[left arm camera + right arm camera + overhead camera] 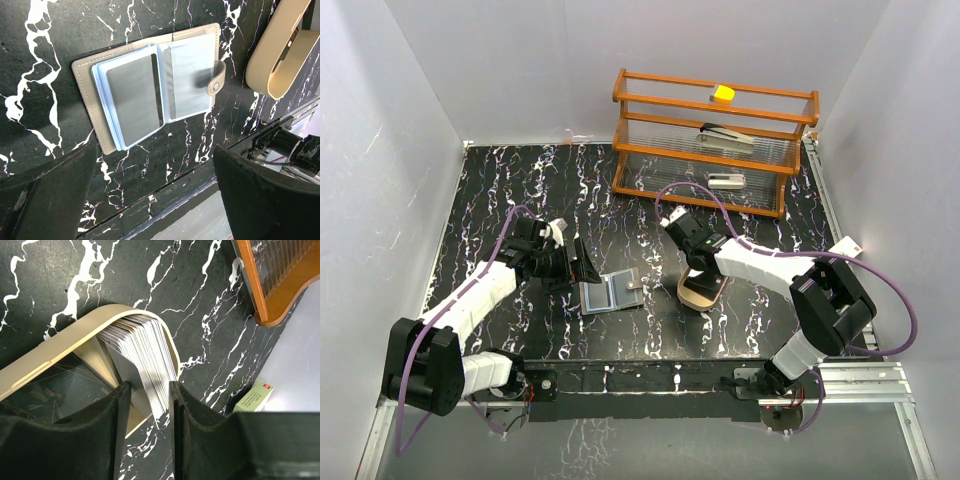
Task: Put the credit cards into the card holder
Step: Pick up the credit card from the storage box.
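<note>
Marble tabletop [75, 270], cards [152, 385] between right fingers [100, 440]

Matte, stitched leather-like card holder [147, 87]

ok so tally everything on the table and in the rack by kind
card holder: 1
tan tray: 1
stack of cards in the tray, too tight to count singly: 1
wooden rack: 1
yellow block: 1
stapler: 1
small white item on the lower shelf: 1
green-and-white packet at the table edge: 1
total: 8
</note>
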`<state>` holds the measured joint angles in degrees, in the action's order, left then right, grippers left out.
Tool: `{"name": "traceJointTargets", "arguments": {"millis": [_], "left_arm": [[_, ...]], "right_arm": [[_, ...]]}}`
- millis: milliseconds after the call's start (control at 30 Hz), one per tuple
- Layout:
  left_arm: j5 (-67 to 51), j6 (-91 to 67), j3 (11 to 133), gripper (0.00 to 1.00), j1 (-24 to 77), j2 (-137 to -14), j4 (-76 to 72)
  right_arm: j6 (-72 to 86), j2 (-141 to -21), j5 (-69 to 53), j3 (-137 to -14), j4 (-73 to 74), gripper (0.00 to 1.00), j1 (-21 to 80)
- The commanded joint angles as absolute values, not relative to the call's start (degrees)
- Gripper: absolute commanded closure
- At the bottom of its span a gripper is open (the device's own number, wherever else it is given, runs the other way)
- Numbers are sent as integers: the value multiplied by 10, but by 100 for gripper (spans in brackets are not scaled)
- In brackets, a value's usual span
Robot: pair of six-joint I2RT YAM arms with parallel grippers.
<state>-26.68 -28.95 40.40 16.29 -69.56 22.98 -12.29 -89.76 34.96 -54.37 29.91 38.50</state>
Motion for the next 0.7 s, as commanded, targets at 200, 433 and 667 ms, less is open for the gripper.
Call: {"name": "traceJointTargets", "arguments": {"millis": [200, 433, 667], "left_arm": [[-287, -285, 413, 1, 165, -693, 241], [-298, -286, 411, 2, 164, -689, 235], [-333, -305, 403, 9, 164, -657, 217]], "right_arm": [[-110, -896, 353, -601, 333, 84, 382], [-77, -879, 252, -640, 395, 100, 388], [-36, -838, 102, -662, 422, 100, 391]]}}
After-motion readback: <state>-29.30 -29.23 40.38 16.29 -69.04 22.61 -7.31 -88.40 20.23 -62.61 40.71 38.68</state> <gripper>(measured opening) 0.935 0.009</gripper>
